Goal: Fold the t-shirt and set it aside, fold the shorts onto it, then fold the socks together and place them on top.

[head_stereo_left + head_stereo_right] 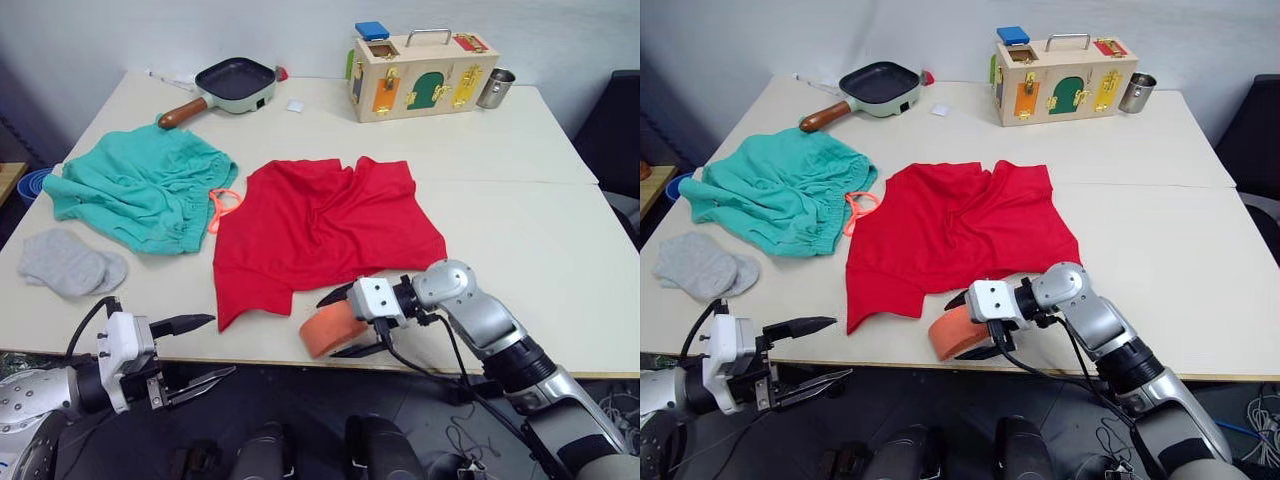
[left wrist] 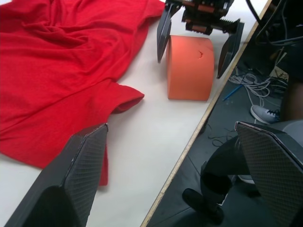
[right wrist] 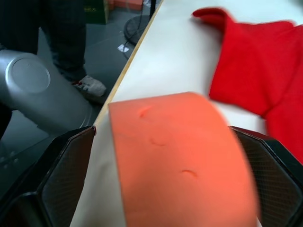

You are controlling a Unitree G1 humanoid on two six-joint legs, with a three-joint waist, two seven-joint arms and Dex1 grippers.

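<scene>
The red t-shirt [image 1: 320, 225] lies crumpled in the middle of the surface [image 1: 540, 230], with the teal shorts [image 1: 140, 190] just to its left and the grey socks [image 1: 70, 262] further left, nearer the front edge. Just beside the t-shirt's front hem, the right gripper [image 1: 342, 322] has its fingers spread around an orange foam block [image 1: 330, 330] at the surface's edge. The left gripper [image 1: 200, 348] hangs off that edge, left of the t-shirt, fingers spread and empty.
</scene>
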